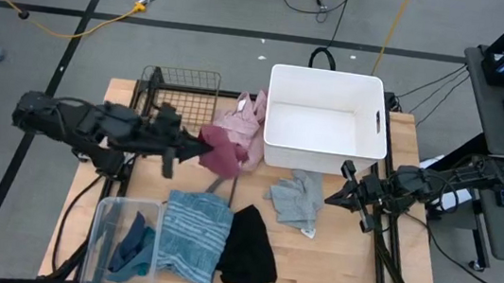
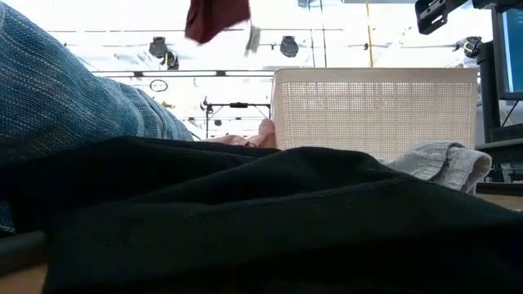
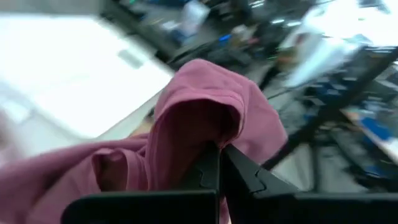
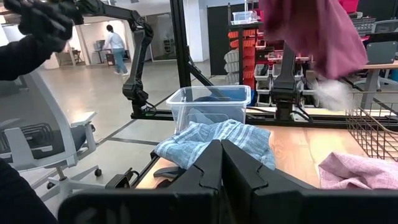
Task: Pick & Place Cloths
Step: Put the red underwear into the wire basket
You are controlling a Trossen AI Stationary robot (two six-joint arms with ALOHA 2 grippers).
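My left gripper [image 1: 202, 145] is over the table's middle, shut on a maroon cloth [image 1: 225, 155] that shows high up in the low view [image 2: 216, 16]. A pink cloth [image 1: 245, 120] lies just beyond it, beside the white bin [image 1: 326, 121]. On the table lie a grey cloth [image 1: 297, 200], a black cloth [image 1: 248, 247] and a blue-striped cloth [image 1: 194, 236]. Teal and navy cloths [image 1: 131, 245] sit in a clear tub. My right gripper [image 1: 341, 195] is shut and holds nothing, to the right of the grey cloth. My left gripper pinches the maroon cloth between its two fingers at a bunched fold [image 3: 211, 134]; how many layers, I cannot tell. The fingers reach in about level from the table's left. The cloth is lifted clear of the table and hangs slack around and below the fingertips [image 2: 216, 16].
A wire basket [image 1: 180, 86] stands at the far left, the clear tub [image 1: 122, 241] at the near left corner. Bare wood lies between the grey cloth and the near edge [image 1: 342, 266]. A person [image 4: 115, 43] walks far off in the room.
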